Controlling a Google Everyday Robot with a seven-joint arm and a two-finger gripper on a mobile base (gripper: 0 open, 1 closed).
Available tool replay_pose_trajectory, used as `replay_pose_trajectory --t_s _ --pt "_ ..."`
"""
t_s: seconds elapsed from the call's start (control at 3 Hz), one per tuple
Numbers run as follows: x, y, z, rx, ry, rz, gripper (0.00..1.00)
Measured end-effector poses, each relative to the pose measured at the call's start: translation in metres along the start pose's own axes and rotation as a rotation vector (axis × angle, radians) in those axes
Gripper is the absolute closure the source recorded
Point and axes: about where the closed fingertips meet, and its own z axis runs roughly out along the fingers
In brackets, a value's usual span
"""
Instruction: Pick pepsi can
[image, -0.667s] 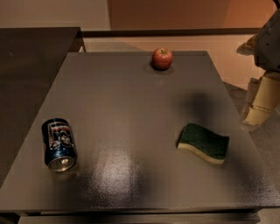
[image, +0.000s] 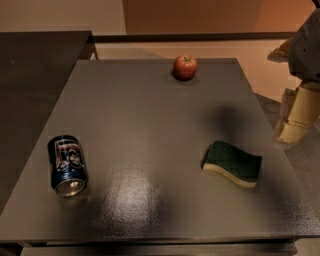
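The pepsi can (image: 67, 165) lies on its side at the front left of the grey table (image: 140, 115), its silver end facing the front edge. It is dark blue with a white and dark label. My gripper (image: 296, 120) hangs at the right edge of the view, beyond the table's right edge and far from the can. It holds nothing that I can see.
A green sponge (image: 233, 163) with a pale underside lies at the right of the table. A red apple (image: 185, 67) sits near the back edge. A dark counter (image: 35, 75) adjoins the table on the left.
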Motion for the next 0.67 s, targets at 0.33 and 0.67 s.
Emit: replay_pose_trajectory --t_s 0.33,0.67 --pt "-0.028 0.006 0.008 -0.032 -0.026 -0.098 0.00" --pt "-0.066 0.011 0.023 -0.067 -0.048 -0.218 0.00"
